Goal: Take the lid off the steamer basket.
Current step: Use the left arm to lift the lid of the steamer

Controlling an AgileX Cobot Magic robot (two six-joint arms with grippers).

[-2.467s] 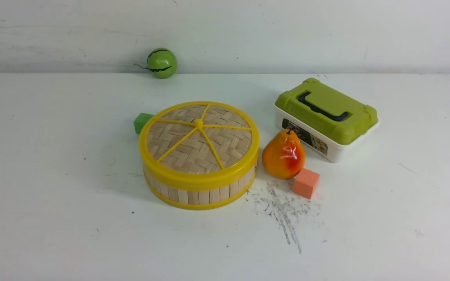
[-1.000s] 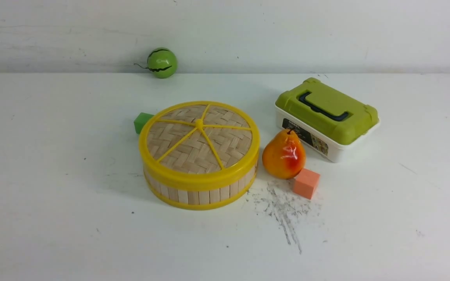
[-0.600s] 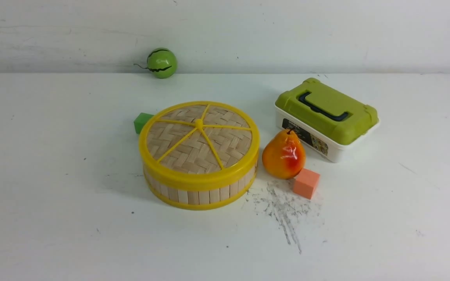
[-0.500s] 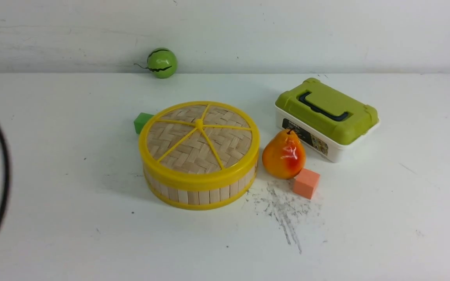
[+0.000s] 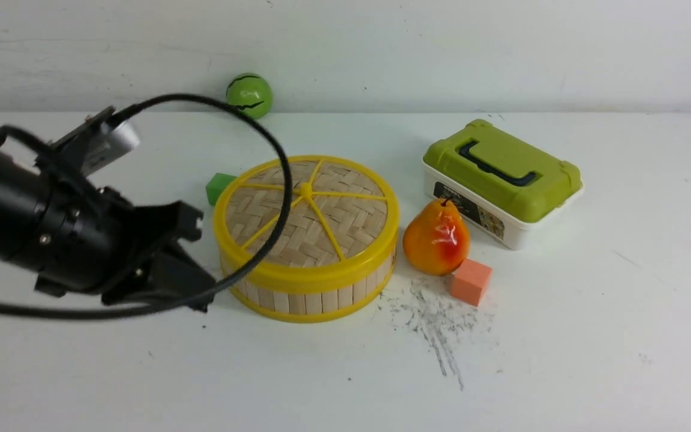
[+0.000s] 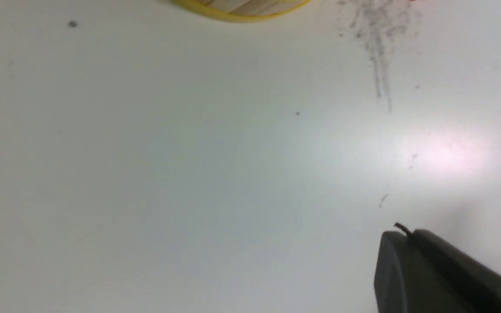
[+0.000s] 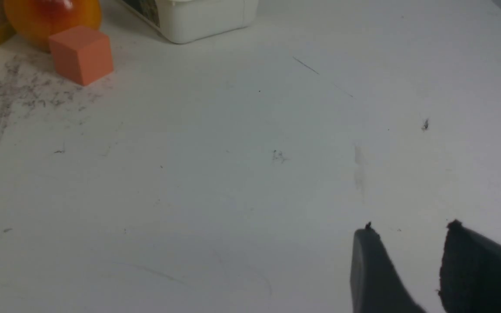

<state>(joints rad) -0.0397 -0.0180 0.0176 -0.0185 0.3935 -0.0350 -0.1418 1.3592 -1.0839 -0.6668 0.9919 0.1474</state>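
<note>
Lid (image 5: 336,219): woven bamboo disc with a yellow rim, five spokes and a centre knob. It is seated on the basket (image 5: 321,300) on the counter (image 5: 561,360), just beyond the left jaws, which stand apart. The right jaws are slightly apart and well away from it. Half a second ago only a cable (image 5: 279,156) showed; the left arm (image 5: 27,222) has since entered.

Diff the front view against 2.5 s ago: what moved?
The left arm swung in from the left. The left gripper is now open beside the steamer basket, holding nothing. Unchanged: the lid on the basket, pear, orange cube, green cube, green-lidded box, green ball.
</note>
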